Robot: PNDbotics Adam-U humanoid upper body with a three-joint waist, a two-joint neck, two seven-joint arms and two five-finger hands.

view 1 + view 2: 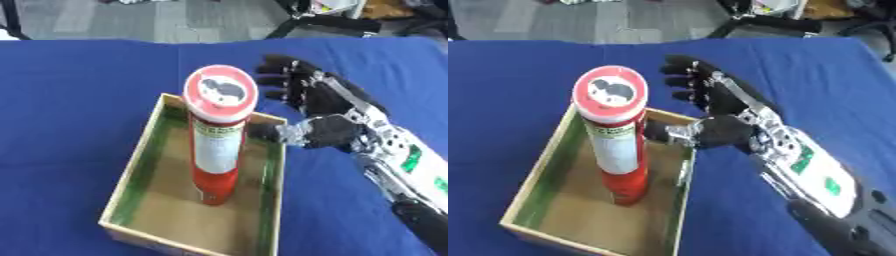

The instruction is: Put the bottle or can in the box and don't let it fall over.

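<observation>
Red can (pixel 217 150): upright in wooden box (pixel 131 190). Right hand (pixel 710 107): fingers spread, beside it. Withdraw sideways, no brushing.

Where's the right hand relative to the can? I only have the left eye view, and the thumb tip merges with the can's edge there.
Observer: The right eye view shows the right hand open, with its fingers spread to the right of the red can. The thumb lies alongside the can; I cannot tell if they touch.
Operator: Can upright?
Observer: Yes, it stands upright on the floor of the wooden box. Its base is apart from the near wall, which shows nearly whole here.
Operator: Left hand?
Observer: It is in neither view.
</observation>
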